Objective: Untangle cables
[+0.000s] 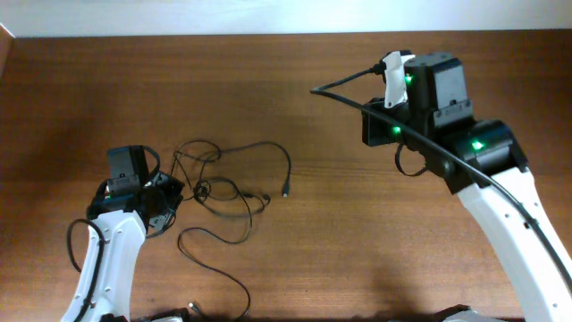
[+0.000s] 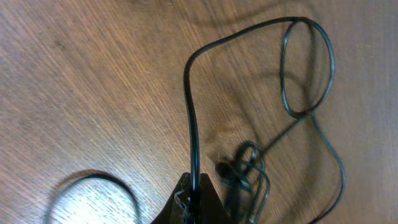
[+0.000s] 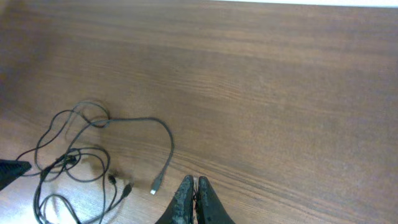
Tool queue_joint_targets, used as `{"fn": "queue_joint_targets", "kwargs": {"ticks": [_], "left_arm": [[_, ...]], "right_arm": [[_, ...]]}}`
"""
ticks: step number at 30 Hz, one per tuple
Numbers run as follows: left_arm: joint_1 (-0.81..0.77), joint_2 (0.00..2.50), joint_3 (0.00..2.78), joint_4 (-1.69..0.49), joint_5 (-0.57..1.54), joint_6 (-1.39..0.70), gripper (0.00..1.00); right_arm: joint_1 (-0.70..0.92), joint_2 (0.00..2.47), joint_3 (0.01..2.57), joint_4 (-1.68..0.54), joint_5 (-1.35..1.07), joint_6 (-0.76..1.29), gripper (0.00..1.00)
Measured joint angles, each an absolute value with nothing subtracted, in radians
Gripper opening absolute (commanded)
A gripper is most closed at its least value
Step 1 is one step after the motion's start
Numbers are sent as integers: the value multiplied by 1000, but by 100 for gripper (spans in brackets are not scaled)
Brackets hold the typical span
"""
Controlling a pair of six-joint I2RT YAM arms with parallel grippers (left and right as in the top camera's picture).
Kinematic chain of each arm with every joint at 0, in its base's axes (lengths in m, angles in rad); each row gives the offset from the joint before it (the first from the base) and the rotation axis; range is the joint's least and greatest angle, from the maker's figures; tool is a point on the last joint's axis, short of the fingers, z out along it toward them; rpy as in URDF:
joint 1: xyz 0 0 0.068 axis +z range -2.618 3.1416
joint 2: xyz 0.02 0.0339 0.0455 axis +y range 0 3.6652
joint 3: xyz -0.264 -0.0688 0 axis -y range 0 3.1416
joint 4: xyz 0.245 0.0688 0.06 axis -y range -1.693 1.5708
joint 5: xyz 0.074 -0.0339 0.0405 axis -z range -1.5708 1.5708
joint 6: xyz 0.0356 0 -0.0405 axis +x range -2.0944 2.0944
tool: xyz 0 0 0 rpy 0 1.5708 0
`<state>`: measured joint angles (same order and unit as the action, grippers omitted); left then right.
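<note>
The cables point(image 1: 219, 183) lie as one loose black tangle on the wooden table, left of centre. One strand ends in a small plug point(image 1: 286, 190), and another loops toward the front edge. My left gripper point(image 2: 194, 182) sits at the tangle's left side, shut on a single cable strand point(image 2: 189, 106). That strand runs up from the jaws into a loop, with a small knot point(image 2: 245, 165) beside it. My right gripper point(image 3: 196, 185) hovers far to the right, shut and empty. In the right wrist view the tangle point(image 3: 74, 155) and a plug end point(image 3: 155, 185) lie to its left.
The right arm point(image 1: 487, 152) stretches over the back right of the table, and its own thick black cable point(image 1: 357, 100) arcs out to the left. The table's far edge meets a white wall point(image 3: 311, 2). The left arm point(image 1: 112, 241) rises from the front left corner.
</note>
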<state>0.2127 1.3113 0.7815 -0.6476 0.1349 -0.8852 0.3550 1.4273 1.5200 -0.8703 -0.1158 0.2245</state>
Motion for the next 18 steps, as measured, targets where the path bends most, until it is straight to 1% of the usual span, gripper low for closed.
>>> {"fn": "queue_joint_targets", "kwargs": {"ticks": [1, 2, 4, 5, 6, 7, 8, 9, 10, 12, 15, 16, 17, 18], "left_arm": [[213, 1311, 781, -639, 163, -884, 8], [210, 1311, 781, -634, 181, -883, 23], [192, 1311, 781, -627, 218, -879, 59], [178, 1311, 781, -620, 242, -876, 69], [167, 1311, 781, -610, 262, -875, 73], [149, 1311, 781, -575, 302, -880, 74], [129, 1311, 781, -526, 342, -878, 74], [100, 1311, 781, -477, 373, -878, 73], [72, 1311, 781, -442, 387, -878, 66], [7, 1311, 781, -410, 388, -875, 52], [-64, 1311, 782, -470, 320, -875, 49], [-82, 1311, 782, -513, 273, -875, 44], [-93, 1311, 782, -552, 215, -875, 29], [-94, 1311, 782, -566, 188, -877, 17]], "right_arm": [[355, 1438, 1520, -876, -117, 236, 15], [355, 1444, 1519, -882, -126, 241, 20], [355, 1449, 1518, -900, -141, 252, 27], [355, 1449, 1518, -913, -147, 255, 32], [355, 1449, 1518, -918, -151, 255, 38], [355, 1449, 1518, -925, -155, 260, 45], [355, 1449, 1518, -932, -159, 261, 54], [355, 1449, 1518, -941, -160, 261, 59], [355, 1451, 1518, -944, -162, 265, 62], [355, 1454, 1518, -966, -163, 262, 66], [355, 1460, 1509, -988, -163, 262, 67], [355, 1460, 1495, -996, -163, 262, 67], [355, 1460, 1478, -997, -163, 262, 70], [355, 1462, 1467, -996, -163, 262, 70]]}}
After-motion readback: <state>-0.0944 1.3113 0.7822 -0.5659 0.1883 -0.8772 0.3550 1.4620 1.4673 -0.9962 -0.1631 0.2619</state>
